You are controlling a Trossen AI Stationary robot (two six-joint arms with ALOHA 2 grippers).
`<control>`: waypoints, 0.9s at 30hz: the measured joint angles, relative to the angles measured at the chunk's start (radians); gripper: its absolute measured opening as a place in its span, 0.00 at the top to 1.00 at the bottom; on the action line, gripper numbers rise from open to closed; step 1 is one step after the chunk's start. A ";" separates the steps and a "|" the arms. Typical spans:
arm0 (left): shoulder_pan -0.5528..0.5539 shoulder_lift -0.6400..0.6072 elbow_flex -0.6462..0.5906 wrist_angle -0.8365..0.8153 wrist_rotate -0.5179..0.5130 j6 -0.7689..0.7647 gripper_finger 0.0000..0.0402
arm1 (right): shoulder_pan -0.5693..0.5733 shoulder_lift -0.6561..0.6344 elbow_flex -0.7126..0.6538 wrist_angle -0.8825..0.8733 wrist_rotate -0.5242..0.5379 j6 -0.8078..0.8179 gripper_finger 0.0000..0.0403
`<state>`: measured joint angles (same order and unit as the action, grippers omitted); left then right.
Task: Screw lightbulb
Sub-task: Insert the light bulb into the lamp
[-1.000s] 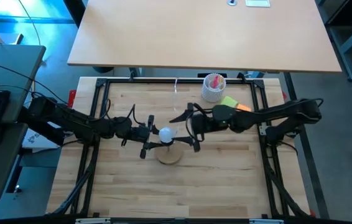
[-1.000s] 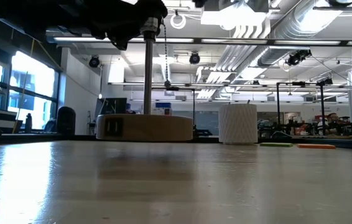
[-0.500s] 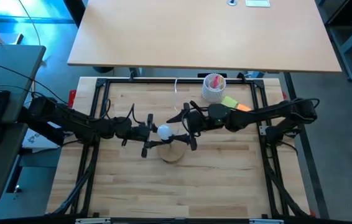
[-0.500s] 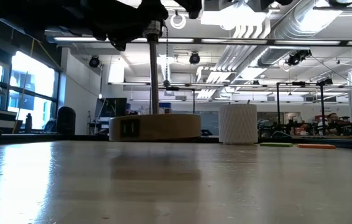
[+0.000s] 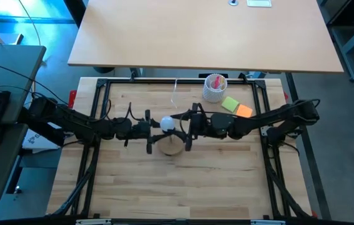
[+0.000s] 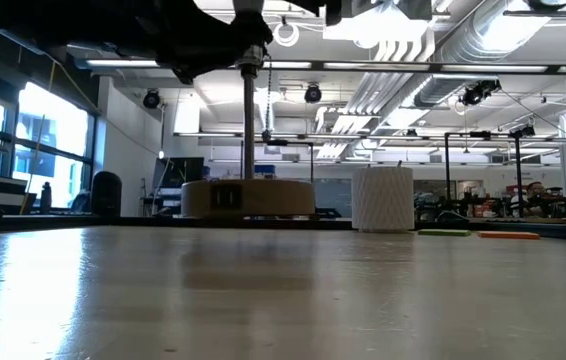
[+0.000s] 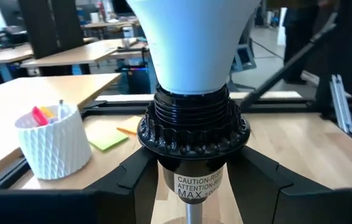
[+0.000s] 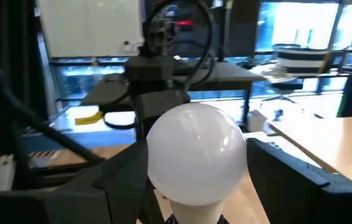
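Lightbulb [image 5: 167, 124] sits in its socket [image 7: 193, 127] (both end effectors flanking)

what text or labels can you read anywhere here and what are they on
"CAUTION-RIS...", "ATTENTION-RIS...", "MAX ...": on a white sticker on the black lamp socket under the lightbulb, left wrist view; each line is cut off where the sticker curves away, and what follows MAX is too small to read.
No other text shows: the sticky notes and the white ribbed cup carry none that I can see.
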<state>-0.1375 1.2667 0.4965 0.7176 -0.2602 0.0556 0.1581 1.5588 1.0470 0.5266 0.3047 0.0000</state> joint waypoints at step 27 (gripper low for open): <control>-0.002 -0.001 0.000 -0.008 0.150 -0.002 0.60 | -0.117 0.018 0.000 0.082 -0.461 0.066 0.23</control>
<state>-0.1394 1.2655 0.4969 0.7101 -0.1101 0.0540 0.0416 1.5772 1.0468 0.6085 -0.1563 0.0658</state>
